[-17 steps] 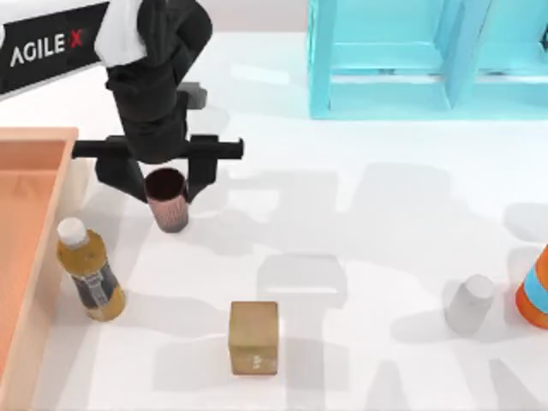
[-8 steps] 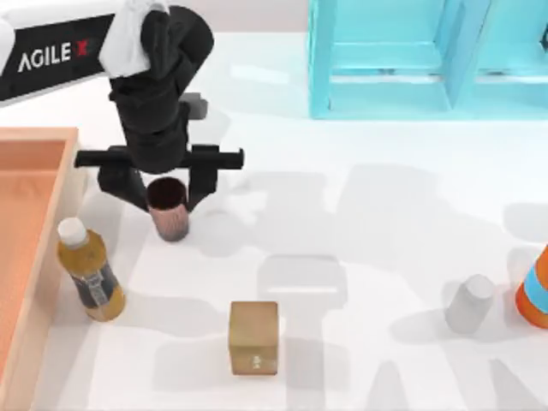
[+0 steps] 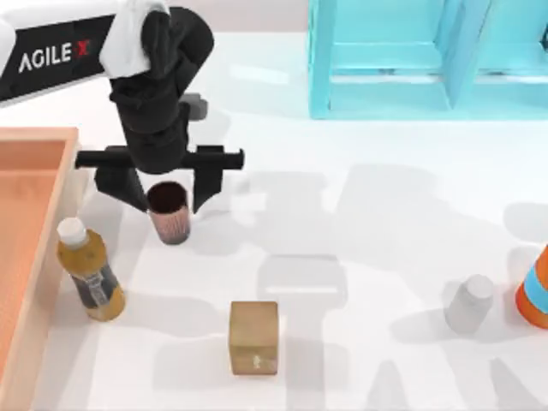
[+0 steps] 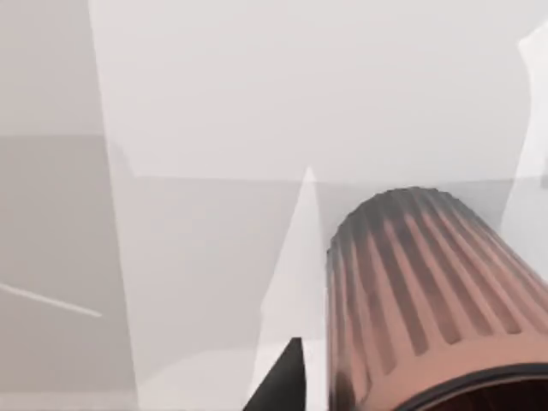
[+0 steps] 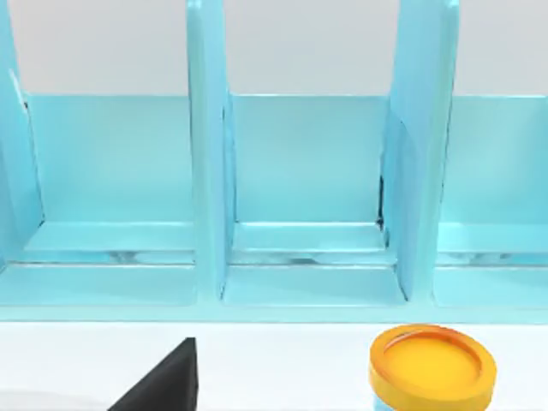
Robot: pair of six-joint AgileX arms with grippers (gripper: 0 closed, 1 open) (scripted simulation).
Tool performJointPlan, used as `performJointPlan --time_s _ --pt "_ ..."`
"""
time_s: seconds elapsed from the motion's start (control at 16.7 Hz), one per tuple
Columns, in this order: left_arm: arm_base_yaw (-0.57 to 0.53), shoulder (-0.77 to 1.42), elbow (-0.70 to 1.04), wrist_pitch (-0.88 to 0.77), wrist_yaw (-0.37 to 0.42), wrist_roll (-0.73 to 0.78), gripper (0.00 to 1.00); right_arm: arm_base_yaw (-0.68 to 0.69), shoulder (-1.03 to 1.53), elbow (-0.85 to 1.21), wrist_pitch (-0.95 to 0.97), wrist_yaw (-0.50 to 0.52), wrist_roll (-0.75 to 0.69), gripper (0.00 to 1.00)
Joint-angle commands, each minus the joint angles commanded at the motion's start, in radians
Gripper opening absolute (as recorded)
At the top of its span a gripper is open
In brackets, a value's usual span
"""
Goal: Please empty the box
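Note:
The box [image 3: 53, 218], a shallow orange-brown crate with a raised rim, lies at the table's left edge. A yellow-brown bottle [image 3: 90, 274] with a white cap stands on the table just outside the box's right wall. My left gripper [image 3: 164, 201] hangs over a ribbed reddish-brown cup [image 3: 169, 212] to the right of the box. It is open, its fingers standing clear on either side of the cup. The left wrist view looks down at that cup [image 4: 428, 291] on the white table, beside one dark fingertip [image 4: 282, 381]. My right gripper faces the turquoise shelf [image 5: 308, 214].
A tan cube [image 3: 253, 336] sits at the front middle. A pale grey bottle [image 3: 469, 304] and an orange object with a blue band [image 3: 535, 291] stand at the right. The turquoise shelf unit [image 3: 411, 60] fills the back right. A yellow-lidded jar [image 5: 432, 368] stands before it.
The left gripper's fingers have spread wider around the cup and come down slightly. The cup has just been set down on the table.

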Motion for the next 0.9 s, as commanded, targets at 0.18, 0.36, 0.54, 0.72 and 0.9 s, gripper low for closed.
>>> performJointPlan --time_s 0.18,0.36,0.54,0.72,0.9 --pt "0.000 0.000 0.000 0.000 0.000 0.000 1.00 0.000 0.000 0.000 0.000 0.000 0.000 1.00" --pt "0.000 0.000 0.000 0.000 0.000 0.000 1.00 0.000 0.000 0.000 0.000 0.000 0.000 1.00" --pt "0.000 0.000 0.000 0.000 0.000 0.000 1.00 0.000 0.000 0.000 0.000 0.000 0.000 1.00" --pt "0.001 0.000 0.003 -0.003 0.000 0.000 1.00 0.000 0.000 0.000 0.000 0.000 0.000 1.00" --pt "-0.001 0.000 0.067 -0.066 0.000 -0.002 1.00 0.000 0.000 0.000 0.000 0.000 0.000 1.00"
